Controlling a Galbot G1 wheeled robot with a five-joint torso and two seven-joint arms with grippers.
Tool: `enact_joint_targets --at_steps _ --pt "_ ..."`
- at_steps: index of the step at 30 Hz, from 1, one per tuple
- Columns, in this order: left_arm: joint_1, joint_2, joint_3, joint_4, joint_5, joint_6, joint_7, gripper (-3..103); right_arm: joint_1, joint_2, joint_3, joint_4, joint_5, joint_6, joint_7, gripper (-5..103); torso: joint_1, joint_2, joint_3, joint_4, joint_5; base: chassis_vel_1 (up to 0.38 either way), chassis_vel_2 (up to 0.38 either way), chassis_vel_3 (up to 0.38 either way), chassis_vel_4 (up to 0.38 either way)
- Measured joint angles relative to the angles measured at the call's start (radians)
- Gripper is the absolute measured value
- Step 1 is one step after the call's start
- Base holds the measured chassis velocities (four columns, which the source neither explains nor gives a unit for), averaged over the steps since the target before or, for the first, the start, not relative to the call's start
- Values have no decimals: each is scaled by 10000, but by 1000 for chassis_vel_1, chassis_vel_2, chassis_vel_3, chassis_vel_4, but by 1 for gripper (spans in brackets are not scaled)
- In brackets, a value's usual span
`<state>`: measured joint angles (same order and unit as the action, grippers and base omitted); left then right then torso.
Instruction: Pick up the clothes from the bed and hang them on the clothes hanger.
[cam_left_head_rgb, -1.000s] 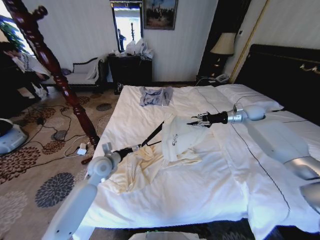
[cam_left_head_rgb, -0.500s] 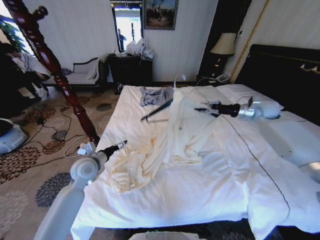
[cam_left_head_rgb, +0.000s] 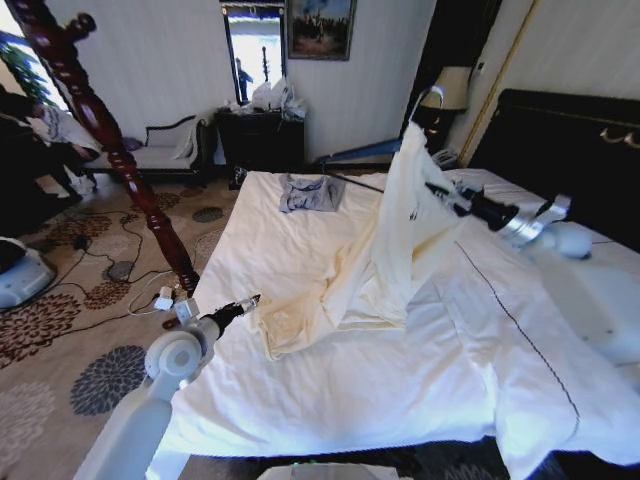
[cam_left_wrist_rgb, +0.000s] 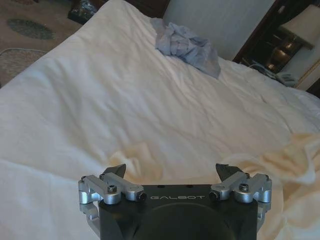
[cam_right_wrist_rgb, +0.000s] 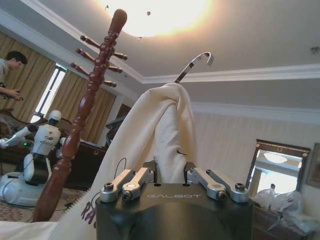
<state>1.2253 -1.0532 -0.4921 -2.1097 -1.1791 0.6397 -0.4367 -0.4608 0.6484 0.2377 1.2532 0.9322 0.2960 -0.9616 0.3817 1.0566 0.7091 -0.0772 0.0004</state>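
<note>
My right gripper (cam_left_head_rgb: 437, 188) is raised over the bed (cam_left_head_rgb: 350, 390), shut on the cream clothes (cam_left_head_rgb: 395, 240) near the collar. The clothes drape from there down to the sheet, their lower part still lying on it. The clothes hanger sits inside them: its silver hook (cam_left_head_rgb: 430, 95) sticks out at the top and one black arm (cam_left_head_rgb: 350, 155) points left. In the right wrist view the fingers (cam_right_wrist_rgb: 150, 170) pinch the cream fabric (cam_right_wrist_rgb: 165, 130) below the hook (cam_right_wrist_rgb: 197, 62). My left gripper (cam_left_head_rgb: 252, 299) hovers open at the bed's left edge, empty (cam_left_wrist_rgb: 171, 172), beside the clothes' hem (cam_left_wrist_rgb: 295, 160).
A reddish-brown wooden pole stand (cam_left_head_rgb: 100, 130) rises left of the bed. A folded grey-blue garment (cam_left_head_rgb: 310, 192) lies at the bed's far end. The black headboard (cam_left_head_rgb: 560, 130) and a lamp (cam_left_head_rgb: 447, 90) are on the right. Cables (cam_left_head_rgb: 120, 290) run across the patterned carpet.
My right gripper rose up and to the right with the clothes and hanger, pulling most of the fabric off the sheet. My left gripper stayed open near the bed's left edge.
</note>
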Motion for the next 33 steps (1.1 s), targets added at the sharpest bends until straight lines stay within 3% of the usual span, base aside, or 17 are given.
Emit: enact_joint_targets --at_steps 3,7,9,14,19,24,27,33 --pt "44 16 -32 -39 -10 2 -1 100 -179 221 -34 102 -512 91 -29 23 1 0 0 3 -4 0 0 0 0" --pt "95 -65 -35 -46 -4 -18 24 100 -248 528 -528 -18 -1671 539 -281 23 0 1 -1 -9 -8 0 0 0 0" --pt "116 -279 -35 11 9 -73 58 100 -462 1068 -430 -215 -2544 788 -484 23 1 0 0 -3 -4 0 0 0 0" --pt "-120 -785 258 241 -11 -274 221 100 -974 1684 179 40 -2985 860 -401 23 1 0 1 -5 -4 0 0 0 0" --pt "-737 -1292 894 934 540 -495 414 100 -838 1663 179 547 -2903 837 -206 23 2 0 0 -13 -6 0 0 0 0" --pt "-1472 -1777 1518 1788 976 -656 600 100 -259 1633 -420 813 -2384 662 -123 23 1 0 1 4 -6 0 0 0 0" --pt "-1960 -2072 1955 2325 1093 -736 707 100 -181 1592 -534 981 -2170 576 -26 23 3 0 1 -3 -6 0 0 0 0" --pt "-3125 -3389 2970 3605 1086 -857 952 101 2 1605 -746 1237 -1968 487 98 23 3 -1 1 -7 -3 0 0 0 0"
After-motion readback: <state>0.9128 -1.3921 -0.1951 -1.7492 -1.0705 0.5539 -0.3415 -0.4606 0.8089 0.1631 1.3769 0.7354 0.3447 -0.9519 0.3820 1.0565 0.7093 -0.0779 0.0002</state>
